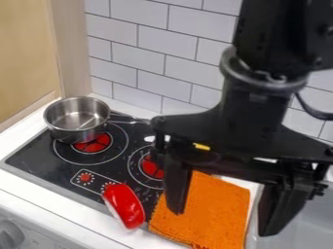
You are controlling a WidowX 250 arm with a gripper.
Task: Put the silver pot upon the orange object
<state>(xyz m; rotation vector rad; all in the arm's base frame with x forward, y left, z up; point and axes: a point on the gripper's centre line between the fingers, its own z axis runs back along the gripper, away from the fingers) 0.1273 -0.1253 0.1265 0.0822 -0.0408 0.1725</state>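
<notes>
The silver pot (pixel 77 119) stands upright at the left back of the black stove, over a red burner, its handle pointing right. An orange cloth (pixel 211 211) lies flat over the stove's front right corner, partly on the white counter. My gripper (pixel 222 216) hangs large at the right, above the cloth, with its two fingers spread wide apart and nothing between them. It is well to the right of the pot, and its left finger covers part of the cloth.
A red object (pixel 123 205) lies at the stove's front edge, just left of the cloth. The sink (pixel 300 219) is at the right. Behind the stove (pixel 48 154) rises a white tiled wall (pixel 137 48), with a wooden panel at the left.
</notes>
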